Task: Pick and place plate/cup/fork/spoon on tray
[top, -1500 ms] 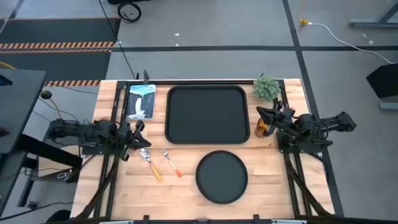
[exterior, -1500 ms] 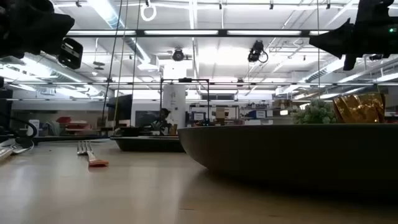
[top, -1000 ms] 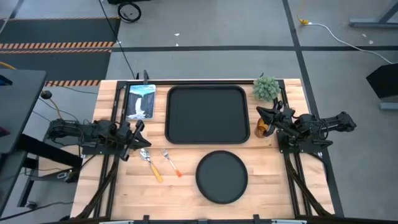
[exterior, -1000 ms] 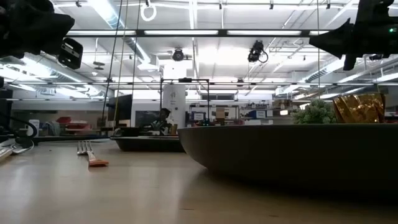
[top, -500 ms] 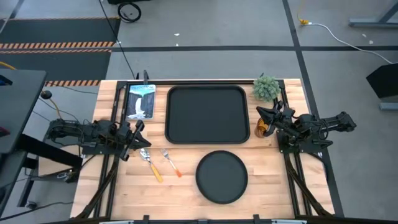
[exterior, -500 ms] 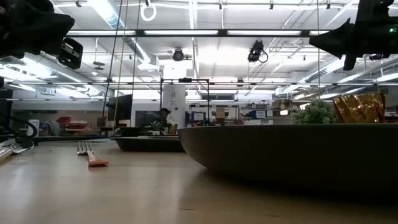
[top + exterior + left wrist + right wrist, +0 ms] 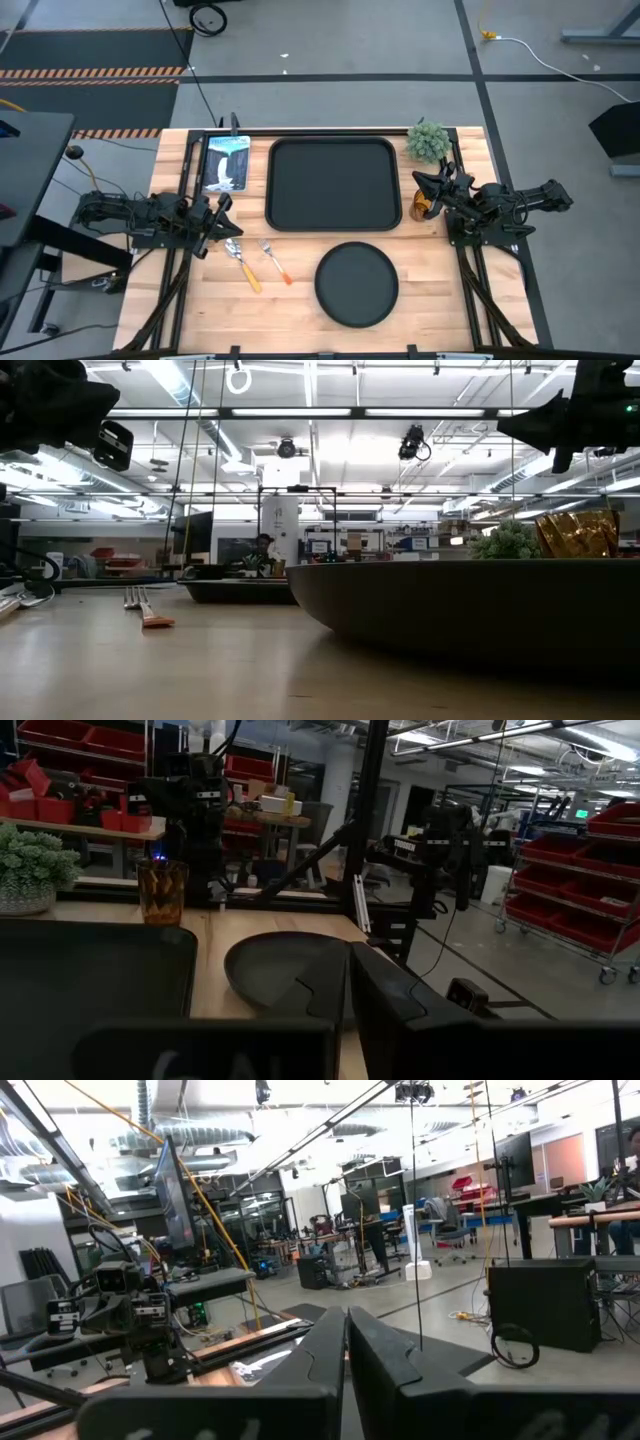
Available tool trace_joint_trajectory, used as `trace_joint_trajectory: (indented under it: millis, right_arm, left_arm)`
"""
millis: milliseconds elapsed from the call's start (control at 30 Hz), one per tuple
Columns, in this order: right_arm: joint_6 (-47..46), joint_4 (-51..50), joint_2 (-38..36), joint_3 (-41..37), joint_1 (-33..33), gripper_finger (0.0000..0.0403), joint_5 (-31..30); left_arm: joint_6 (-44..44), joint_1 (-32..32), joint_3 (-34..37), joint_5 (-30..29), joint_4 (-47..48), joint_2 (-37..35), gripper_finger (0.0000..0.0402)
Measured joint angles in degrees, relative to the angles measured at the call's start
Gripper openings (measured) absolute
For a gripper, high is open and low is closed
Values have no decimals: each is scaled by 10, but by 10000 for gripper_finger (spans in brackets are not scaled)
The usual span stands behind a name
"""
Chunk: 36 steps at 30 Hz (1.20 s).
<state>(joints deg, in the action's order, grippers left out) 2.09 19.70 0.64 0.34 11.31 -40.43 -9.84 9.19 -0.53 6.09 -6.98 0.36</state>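
The black tray (image 7: 333, 183) lies at the table's far middle. The round black plate (image 7: 356, 284) lies near the front edge and fills the low view (image 7: 470, 605). The amber cup (image 7: 424, 207) stands right of the tray, under my right gripper (image 7: 422, 182), which is shut and hovers above it. The spoon (image 7: 243, 265) and the fork (image 7: 276, 261) lie left of the plate. My left gripper (image 7: 226, 210) is shut, above the table beside the tray's left edge, just beyond the spoon's bowl.
A small green plant (image 7: 428, 140) stands at the far right corner. A blue-and-white card (image 7: 227, 163) lies left of the tray. Bare wood shows at the front left and front right of the plate.
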Motion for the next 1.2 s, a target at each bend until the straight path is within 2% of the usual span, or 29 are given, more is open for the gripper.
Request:
trace_joint_trajectory:
  millis: [167,267,367,533,700,900,1067,1200]
  right_arm:
    - [0,0,0,0,0,23,0]
    - [0,0,0,0,0,23,0]
    - [0,0,0,0,0,23,0]
    - [0,0,0,0,0,23,0]
    - [0,0,0,0,0,23,0]
    - [0,14,0,0,0,23,0]
    - [33,48,0,0,-5,23,-7]
    - [62,65,0,0,-6,23,1]
  left_arm:
    - [-4,0,0,0,-1,0,27]
    - [-88,0,0,-1,-5,0,27]
    - [-152,0,0,-56,-33,0,27]
    - [-185,0,0,-164,-58,0,27]
    - [-165,0,0,-241,-79,0,27]
    - [-78,0,0,-263,-77,21,27]
    - [-41,-2,0,-347,-124,83,27]
    - [0,-23,0,-350,-204,152,27]
